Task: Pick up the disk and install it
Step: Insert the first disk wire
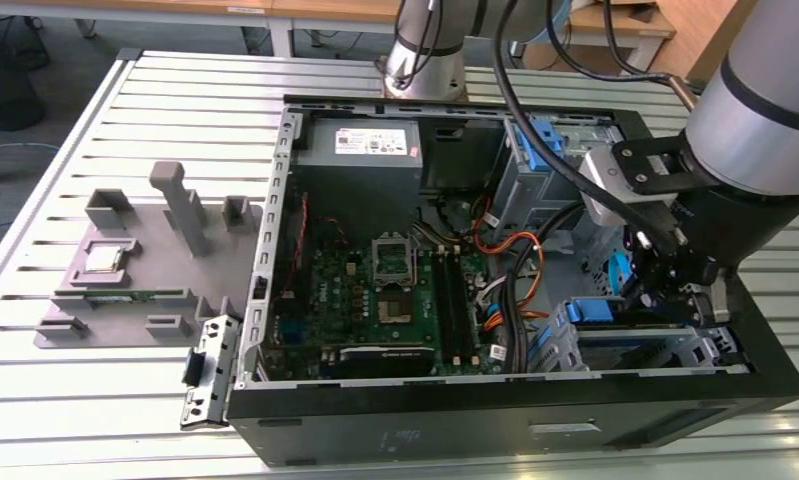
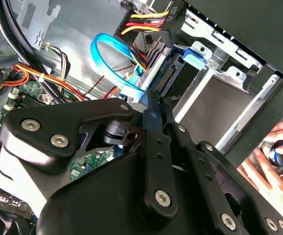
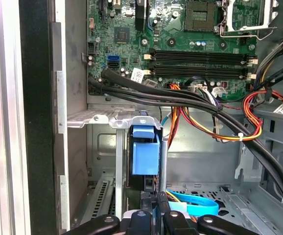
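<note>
You will find the disk (image 3: 145, 157) standing on edge in the metal drive cage (image 3: 95, 118) inside the computer case (image 1: 413, 430). Its long axis runs in line with the gripper (image 3: 156, 219), connector end nearest it. The fingers are drawn together at that end. They are closed on the disk, and the cage hides the disk's broad faces.

We log: slatted metal table (image 1: 172, 90) | open black computer case (image 1: 506, 425) on it | grey parts fixture (image 1: 159, 285) beside the case.
</note>
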